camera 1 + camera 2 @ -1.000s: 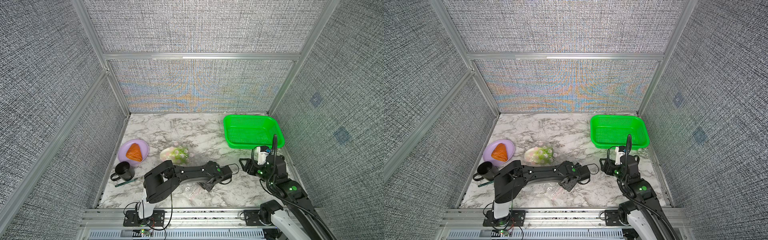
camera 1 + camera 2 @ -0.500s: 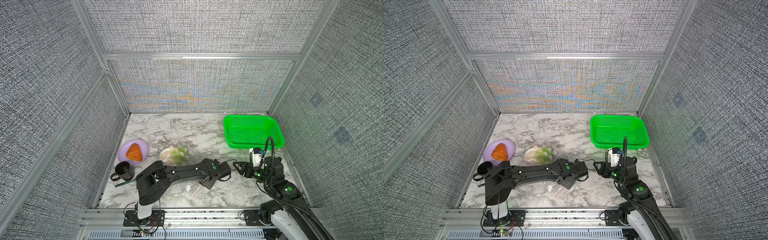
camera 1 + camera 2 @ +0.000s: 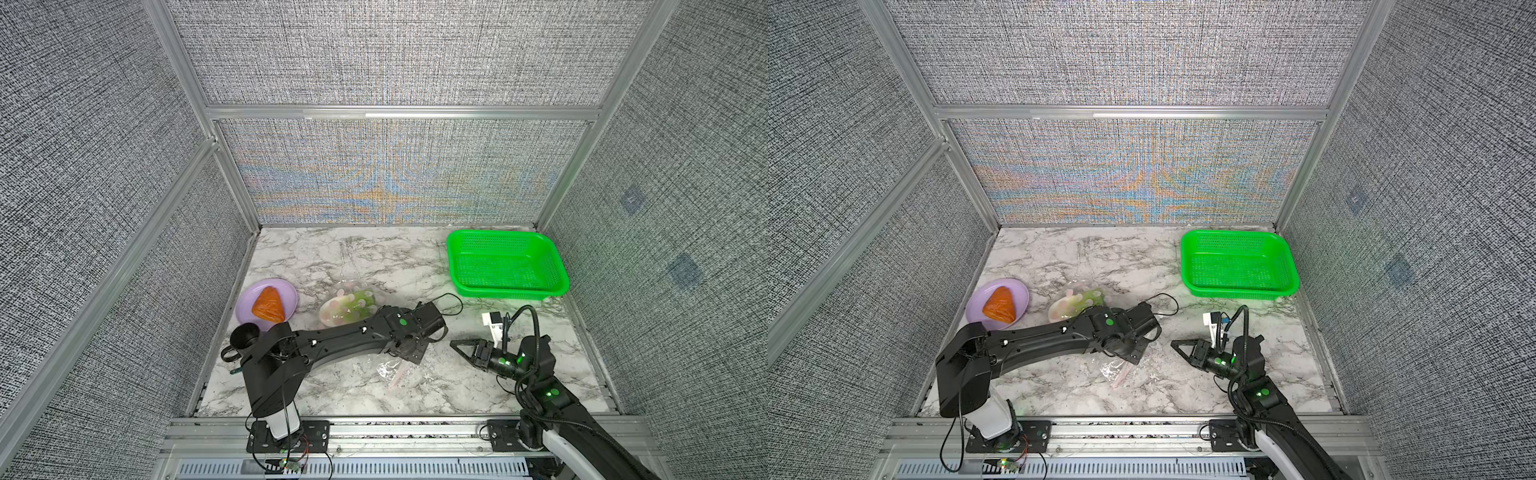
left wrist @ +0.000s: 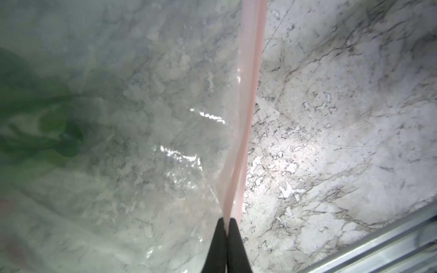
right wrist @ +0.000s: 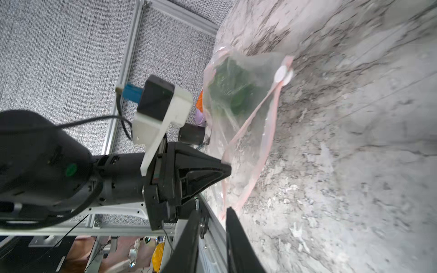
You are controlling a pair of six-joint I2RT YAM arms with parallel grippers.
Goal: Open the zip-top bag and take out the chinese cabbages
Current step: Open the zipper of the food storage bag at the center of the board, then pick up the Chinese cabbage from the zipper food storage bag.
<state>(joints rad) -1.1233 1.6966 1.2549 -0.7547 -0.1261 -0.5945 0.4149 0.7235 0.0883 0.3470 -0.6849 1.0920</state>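
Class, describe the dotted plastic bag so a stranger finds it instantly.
On the marble tabletop, between the round purple plate and the green mesh basket, lies a clear crinkly plastic bag. Only it shows pink dots and a pink zip strip.

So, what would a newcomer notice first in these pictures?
The bright green basket at the far right corner stands out most. Mid-table, the left gripper is shut on the pink strip of the zip-top bag holding the chinese cabbage. An orange wedge lies on a purple plate at the left.
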